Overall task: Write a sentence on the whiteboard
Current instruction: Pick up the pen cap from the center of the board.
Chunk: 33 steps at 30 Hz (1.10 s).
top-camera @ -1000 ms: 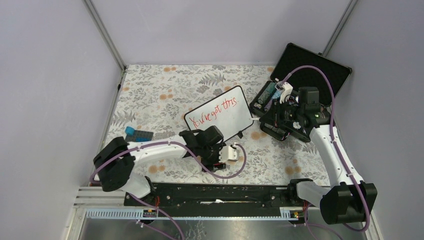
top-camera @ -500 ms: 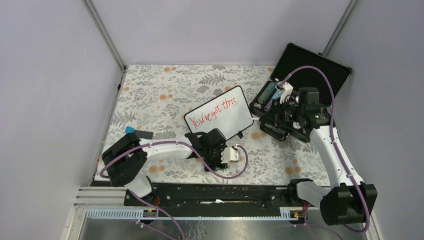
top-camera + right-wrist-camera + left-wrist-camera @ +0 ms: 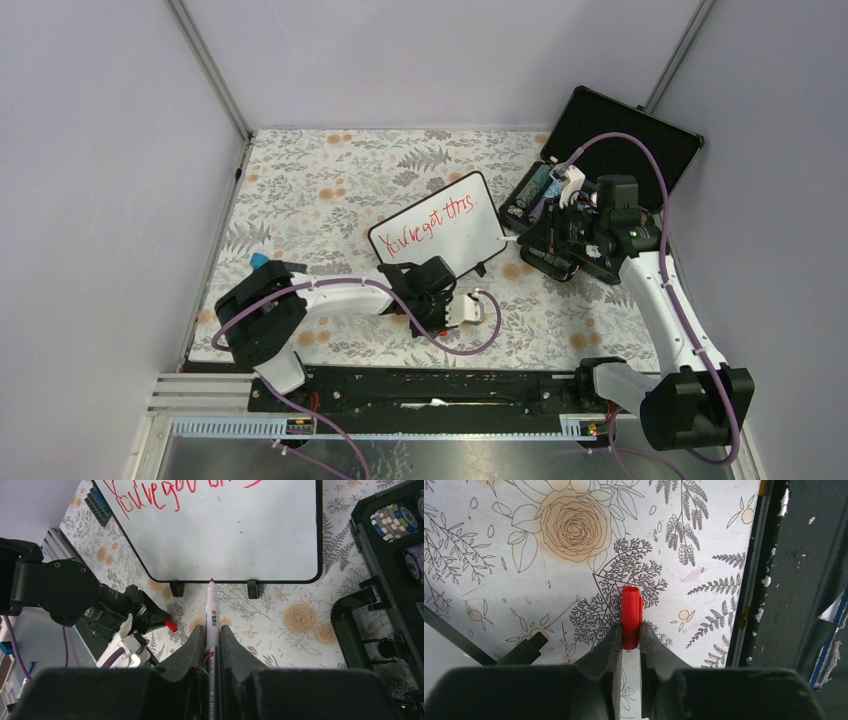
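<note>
The whiteboard [image 3: 440, 238] stands tilted on small black feet in the middle of the floral table, and its lower part fills the top of the right wrist view [image 3: 225, 535]. The sentence [image 3: 432, 222] runs across it in red marker [image 3: 150, 497]. My right gripper [image 3: 212, 632] is shut on a white marker [image 3: 212, 615] whose red tip points at the board's bottom rim, just short of it. My left gripper [image 3: 630, 630] is shut on the red marker cap [image 3: 630, 612], low over the table in front of the board. That cap also shows in the right wrist view [image 3: 171, 625].
A black hinged case [image 3: 615, 140] lies open at the back right, with stacked chips [image 3: 395, 517] inside, close beside my right arm. A dark blue block [image 3: 265, 263] lies at the left. The black rail [image 3: 430, 385] runs along the near edge.
My left gripper's jaws have closed on the red cap, and the left arm's elbow has swung right, towards the board. The right arm and marker have not moved.
</note>
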Motion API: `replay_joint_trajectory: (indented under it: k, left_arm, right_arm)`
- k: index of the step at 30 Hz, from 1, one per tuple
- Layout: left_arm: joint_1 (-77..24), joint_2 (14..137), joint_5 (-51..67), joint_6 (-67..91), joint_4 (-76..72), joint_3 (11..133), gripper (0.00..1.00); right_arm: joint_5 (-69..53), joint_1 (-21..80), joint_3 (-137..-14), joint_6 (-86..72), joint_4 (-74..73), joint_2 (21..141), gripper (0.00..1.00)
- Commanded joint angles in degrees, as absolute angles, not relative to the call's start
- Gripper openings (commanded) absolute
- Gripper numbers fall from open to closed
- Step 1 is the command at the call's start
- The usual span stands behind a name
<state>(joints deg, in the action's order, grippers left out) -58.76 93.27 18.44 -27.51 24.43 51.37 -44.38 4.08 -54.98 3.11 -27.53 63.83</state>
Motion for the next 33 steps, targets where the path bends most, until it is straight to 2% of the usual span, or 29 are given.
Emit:
replay_joint_trajectory:
  k: [1, 4, 14, 22, 33]
  left_arm:
    - [-57.0, 93.4, 20.4, -27.0, 27.9, 55.2, 0.08]
    - [-55.3, 92.4, 21.2, -26.8, 29.5, 57.1, 0.0]
    - [-50.2, 86.4, 25.9, -25.5, 33.3, 61.1, 0.0]
    - [-46.4, 78.8, 28.4, -26.0, 37.8, 64.9, 0.0]
    - [-45.6, 74.7, 25.8, -28.5, 44.1, 69.5, 0.0]
  right_arm:
    - [-47.0, 3.9, -55.0, 2.5, -26.0, 62.5, 0.0]
    - [-47.3, 3.9, -54.6, 2.5, -25.9, 62.2, 0.0]
    - [-49.0, 3.9, -53.9, 1.8, -25.0, 62.4, 0.0]
    - [-56.4, 4.2, -53.9, 1.6, -25.8, 63.2, 0.0]
    - [-60.7, 13.8, -57.6, 2.7, -32.0, 64.1, 0.0]
